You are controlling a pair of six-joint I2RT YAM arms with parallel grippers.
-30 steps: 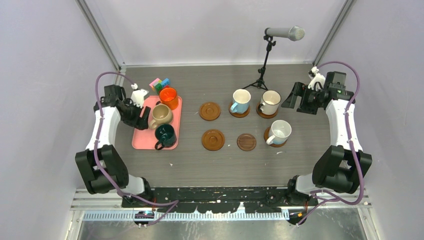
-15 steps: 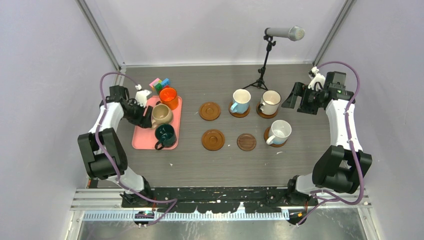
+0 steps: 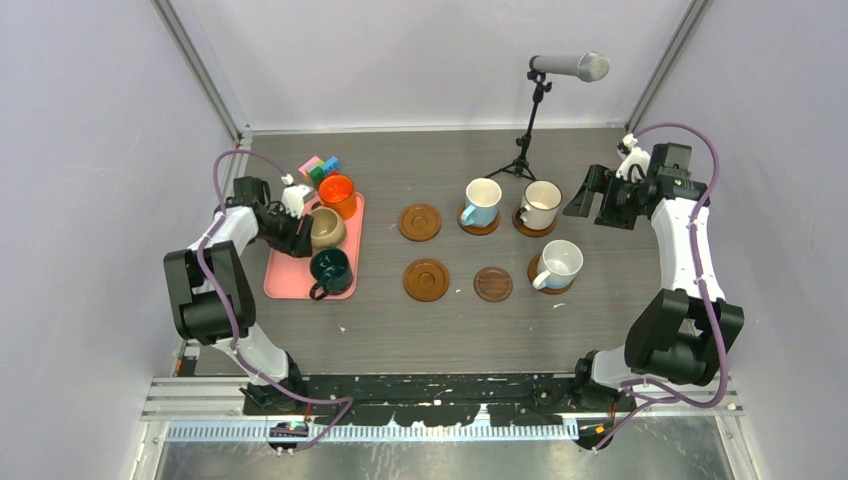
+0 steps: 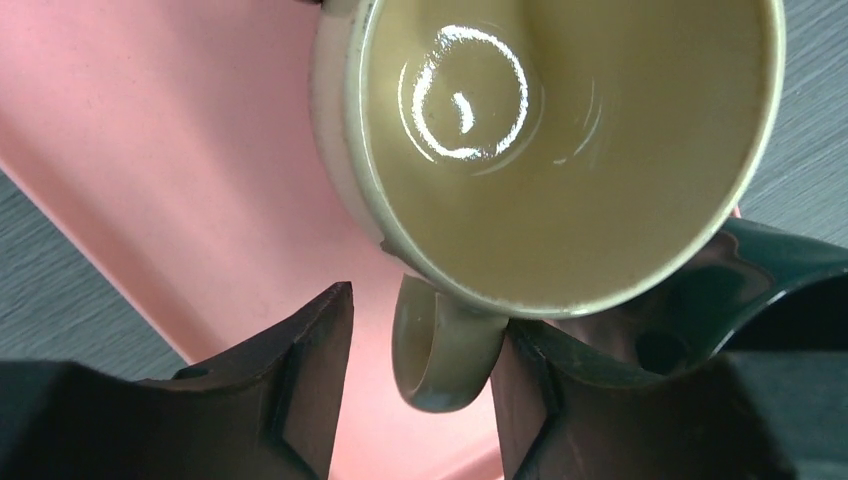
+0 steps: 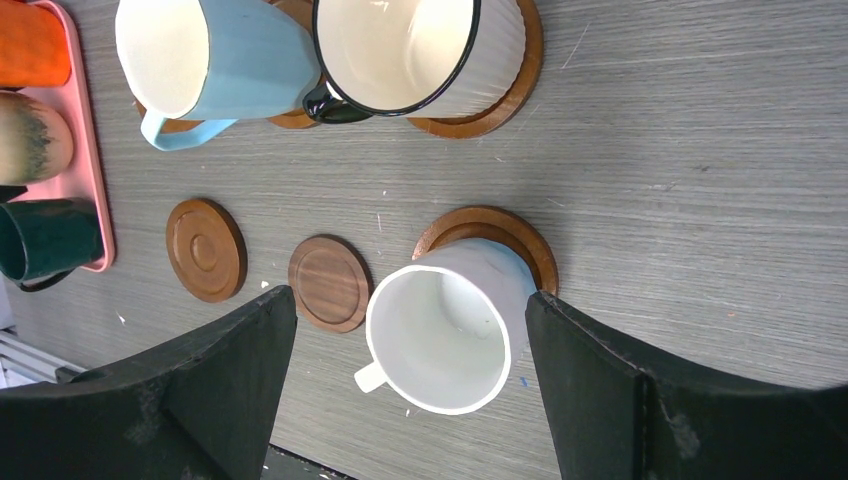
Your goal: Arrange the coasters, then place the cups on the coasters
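Top external view, far left: left gripper (image 3: 298,234) reached over the pink tray (image 3: 283,282) and sat against the near side of the beige mug (image 3: 327,228). Orange mug (image 3: 337,192) stood at the tray's upper end, and dark green mug (image 3: 330,268) at its lower end, just beside the beige one. Toy blocks (image 3: 320,167) lay just above the tray.

Left wrist view: the two fingers (image 4: 310,380) straddled the beige mug's handle (image 4: 445,350). Jaws were part open. A strip of pink tray showed between the left finger and the handle, while the right finger sat close against it. Actual contact could not be told. The mug rested upright on the tray.

Centre of the frame held three unoccupied discs: upper bare coaster (image 3: 420,222), lower bare coaster (image 3: 427,279) and flat-faced coaster (image 3: 493,284) just right of the lower one.

Right of centre, the light blue mug (image 3: 482,200) and cream mug (image 3: 542,203) stood side by side, each on its own coaster. White mug (image 3: 560,263) stood on a coaster below them. A microphone stand (image 3: 527,130) was above this group.

Far right: right gripper (image 3: 597,197) hung beside the cream mug, apart from it. Right wrist view showed its jaws spread wide with nothing between them, and the white mug on the table beyond.
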